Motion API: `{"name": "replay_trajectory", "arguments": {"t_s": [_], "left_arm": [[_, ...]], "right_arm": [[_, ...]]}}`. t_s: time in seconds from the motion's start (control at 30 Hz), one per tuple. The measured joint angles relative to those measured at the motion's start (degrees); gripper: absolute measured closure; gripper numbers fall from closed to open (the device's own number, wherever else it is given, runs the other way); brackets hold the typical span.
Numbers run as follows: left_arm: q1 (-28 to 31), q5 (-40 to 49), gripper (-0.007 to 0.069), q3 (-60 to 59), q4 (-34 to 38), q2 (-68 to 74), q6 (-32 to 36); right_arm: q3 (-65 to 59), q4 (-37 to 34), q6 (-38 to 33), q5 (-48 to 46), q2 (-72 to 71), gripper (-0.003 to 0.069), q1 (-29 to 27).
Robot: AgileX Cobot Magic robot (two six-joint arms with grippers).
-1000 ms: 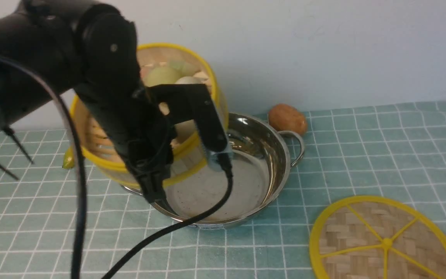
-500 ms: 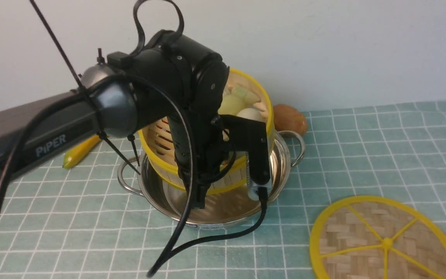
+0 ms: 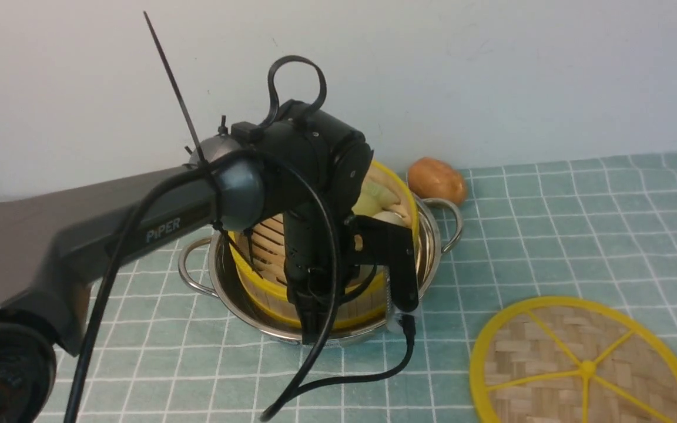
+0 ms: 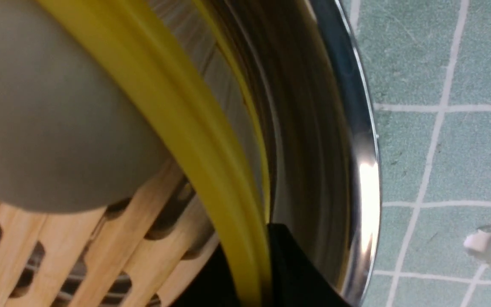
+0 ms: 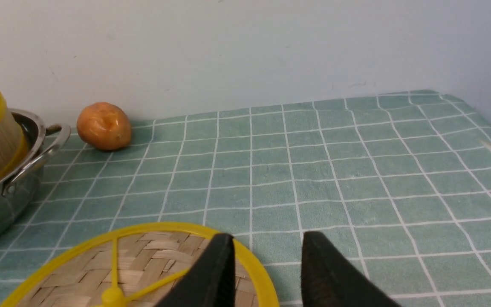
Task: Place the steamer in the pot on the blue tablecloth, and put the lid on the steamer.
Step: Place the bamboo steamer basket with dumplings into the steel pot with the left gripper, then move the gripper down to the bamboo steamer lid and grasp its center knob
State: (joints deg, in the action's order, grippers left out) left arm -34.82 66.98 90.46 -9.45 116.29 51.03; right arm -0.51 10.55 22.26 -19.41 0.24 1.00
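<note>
Clamped on yellow rim of steamer (image 3: 271, 244) with left gripper (image 3: 310, 320), down inside steel pot (image 3: 431, 252) on blue tablecloth (image 3: 550, 235). Empty in right gripper (image 5: 267, 243), jaws parted over edge of lid (image 5: 151, 260), flat on cloth right of pot, apart.

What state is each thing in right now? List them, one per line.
Wide shiny stainless-steel pot: upright on the teal checked tablecloth.
Round bamboo steamer with yellow rim: tilted inside the pot.
Black left gripper: shut on the steamer's rim.
Flat woven-bamboo lid with yellow spokes: lying flat on the tablecloth, off the steamer.
Black right gripper: open, empty, by the lid's edge.
Brown oval potato: resting on the tablecloth beside the pot's handle.
</note>
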Motion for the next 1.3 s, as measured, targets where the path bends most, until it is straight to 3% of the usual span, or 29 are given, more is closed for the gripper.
{"name": "replay_trajectory", "arguments": {"t_s": [0.23, 0.37, 0.57, 0.63, 0.87, 1.03, 1.13, 1.2, 1.23, 1.27, 1.3], "left_arm": [[0.0, -1.1, 0.0584, 0.0, 0.0, 0.5, -2.5], [0.0, -1.2, 0.0518, 0.1, -0.2, 0.5, -3.6], [0.0, -0.4, 0.0342, 0.5, -0.8, 0.4, -3.8], [0.0, -0.4, 0.0247, 0.5, -1.9, -0.1, -4.0], [0.0, 1.8, 0.0142, 3.5, -7.0, -5.2, -9.1], [0.0, 2.0, 0.0148, 6.9, -8.5, -11.9, -12.6], [0.5, 2.1, 0.0212, 7.7, -9.8, -16.7, -17.1], [3.2, 2.2, 0.0333, 7.7, -10.2, -21.1, -21.7], [3.2, 2.2, 0.0333, 7.7, -10.2, -21.5, -22.0], [5.0, 2.3, 0.0394, 7.7, -10.3, -22.9, -23.3], [8.5, 2.3, 0.0501, 7.7, -10.4, -26.2, -27.2]], "right_arm": [[0.0, 0.0, 0.0, 0.0, 0.0, 0.0417, 0.0], [0.0, 0.0, 0.0, 0.0, 0.0, 0.0417, 0.0], [0.0, 0.0, 0.0, 0.0, 0.0, 0.0417, 0.0], [0.0, 0.0, 0.0, 0.0, 0.0, 0.0417, 0.0], [0.0, 0.0, 0.0, 0.0, 0.0, 0.0417, 0.0], [0.0, 0.0, 0.0, 0.0, 0.0, 0.0417, 0.0], [0.0, 0.0, 0.0, 0.0, 0.0, 0.0417, 0.0], [0.0, 0.0, 0.0, 0.0, 0.0, 0.0417, 0.0], [0.0, 0.0, 0.0, 0.0, 0.0, 0.0417, 0.0], [0.0, 0.0, 0.0, 0.0, 0.0, 0.0417, 0.0], [0.0, 0.0, 0.0, 0.0, 0.0, 0.0417, 0.0]]}}
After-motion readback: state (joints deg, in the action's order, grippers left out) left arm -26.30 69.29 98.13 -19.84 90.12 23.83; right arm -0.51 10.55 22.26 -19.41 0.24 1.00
